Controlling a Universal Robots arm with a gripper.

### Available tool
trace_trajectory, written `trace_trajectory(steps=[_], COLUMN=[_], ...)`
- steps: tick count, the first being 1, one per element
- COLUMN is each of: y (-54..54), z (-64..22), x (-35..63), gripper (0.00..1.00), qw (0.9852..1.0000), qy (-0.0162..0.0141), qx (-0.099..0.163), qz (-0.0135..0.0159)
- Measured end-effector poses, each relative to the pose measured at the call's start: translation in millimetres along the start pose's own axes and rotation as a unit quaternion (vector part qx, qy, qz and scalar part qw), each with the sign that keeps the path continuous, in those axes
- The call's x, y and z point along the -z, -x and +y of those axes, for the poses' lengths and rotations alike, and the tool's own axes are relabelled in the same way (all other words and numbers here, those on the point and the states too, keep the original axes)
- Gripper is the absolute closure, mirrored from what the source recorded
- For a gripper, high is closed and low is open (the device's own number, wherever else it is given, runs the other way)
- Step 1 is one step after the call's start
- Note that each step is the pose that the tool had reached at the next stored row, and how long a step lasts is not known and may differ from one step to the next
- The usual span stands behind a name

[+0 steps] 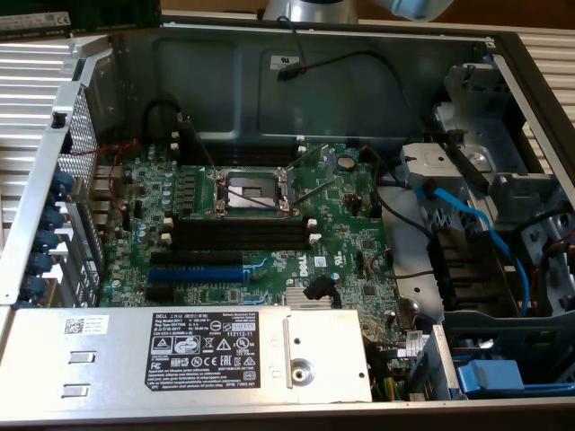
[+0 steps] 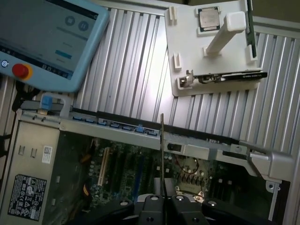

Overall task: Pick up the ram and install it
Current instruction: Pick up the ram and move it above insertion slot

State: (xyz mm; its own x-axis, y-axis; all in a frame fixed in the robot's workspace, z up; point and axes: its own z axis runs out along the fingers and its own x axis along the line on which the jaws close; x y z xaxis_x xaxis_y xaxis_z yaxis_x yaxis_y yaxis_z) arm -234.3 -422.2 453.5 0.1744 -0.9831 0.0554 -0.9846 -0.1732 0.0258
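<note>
Transport step, I'd say: gripper (image 2: 164, 200) clamped narrow on the ram (image 2: 162, 150), edge-on over the open case (image 2: 117, 124); seating needs alignment with the black memory slots (image 1: 241, 235), 6 o'clock of the CPU socket (image 1: 252, 190).

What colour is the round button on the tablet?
The button is red; the wrist view shows it best.

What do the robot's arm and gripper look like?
The gripper is black, built of two blocky mirrored halves dotted with round silvery screws. In the exterior view, what seems to be the arm is a silver-grey tube with a pale blue cap.
</note>
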Motion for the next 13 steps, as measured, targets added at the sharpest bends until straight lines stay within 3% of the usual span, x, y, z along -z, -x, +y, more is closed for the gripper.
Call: trace_trajectory(steps=[6, 13], y=[6.4, 20.1], z=[-13.3, -23.2], x=[0.7, 1.7], gripper=[0.88, 0.88], qw=[1.0, 1.0], qy=[0.0008, 0.0049], qx=[0.0, 0.0], qz=[0.0002, 0.0071])
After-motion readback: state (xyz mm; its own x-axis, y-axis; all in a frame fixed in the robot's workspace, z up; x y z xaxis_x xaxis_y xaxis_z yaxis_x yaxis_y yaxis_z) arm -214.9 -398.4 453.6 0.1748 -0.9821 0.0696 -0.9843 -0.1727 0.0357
